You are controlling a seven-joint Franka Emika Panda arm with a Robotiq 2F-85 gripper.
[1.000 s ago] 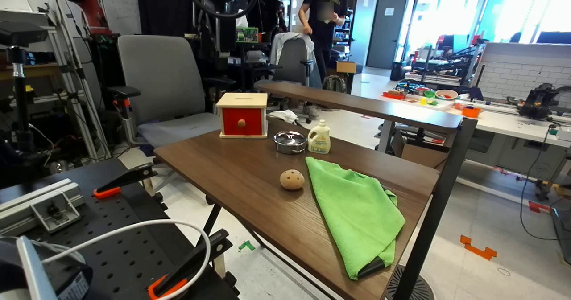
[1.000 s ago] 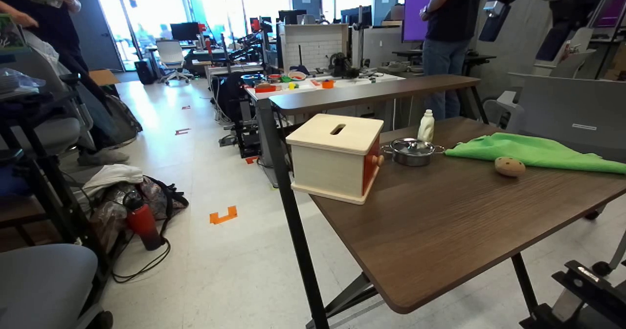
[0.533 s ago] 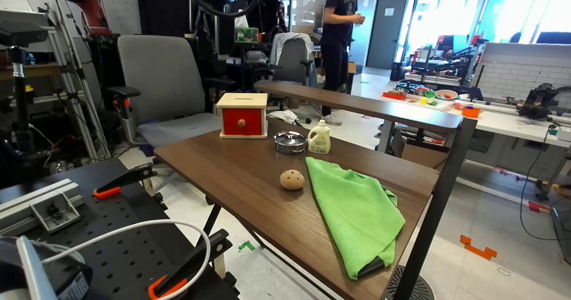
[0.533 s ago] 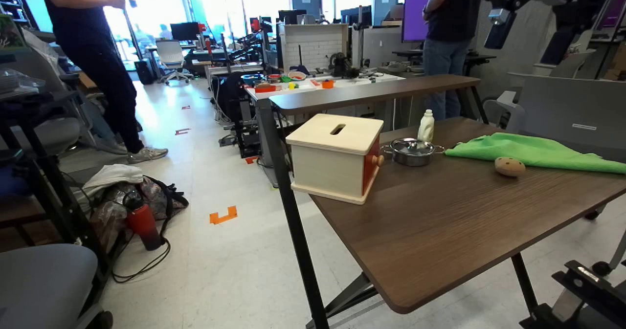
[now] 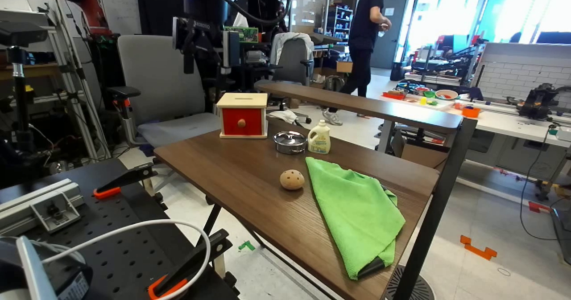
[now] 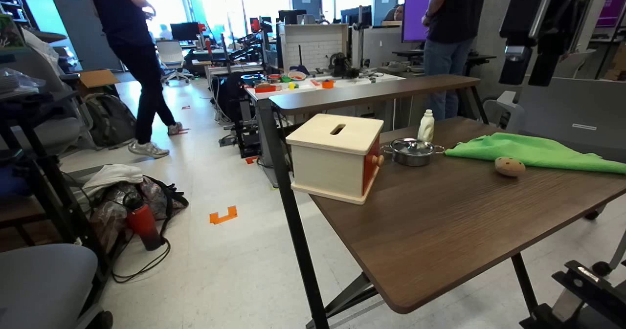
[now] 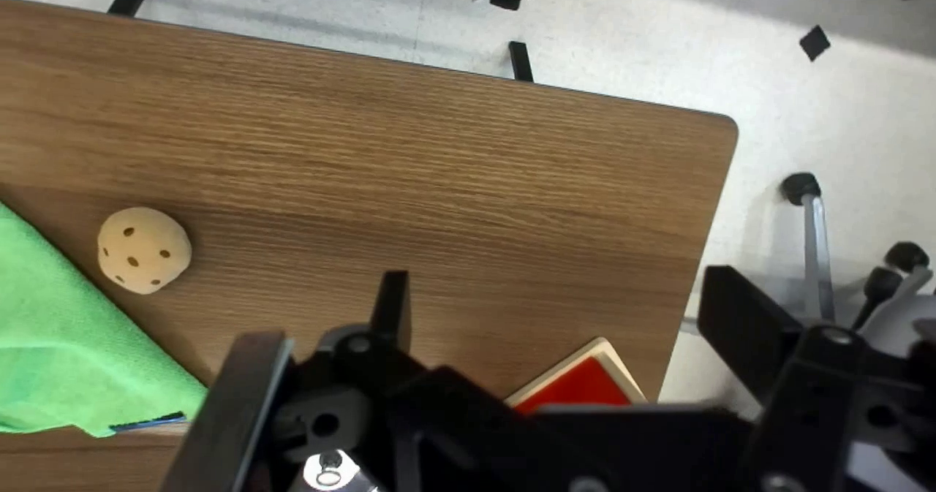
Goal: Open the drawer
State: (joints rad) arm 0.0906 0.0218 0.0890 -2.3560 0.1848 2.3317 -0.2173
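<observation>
Drawer (image 5: 252, 116) looks closed, below and well apart from the gripper (image 7: 558, 298), whose fingers (image 7: 393, 309) stand spread with nothing held; opening judged not yet begun: reach to the knob (image 5: 241, 123), grasp and pull all remain.

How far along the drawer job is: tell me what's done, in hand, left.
Done: none of the opening; the drawer looks shut in both exterior views.
In hand: nothing; the jaws stand wide apart in the air, clear of the knob.
Left: most likely everything: reach the knob, grip it and pull the drawer out.
</observation>
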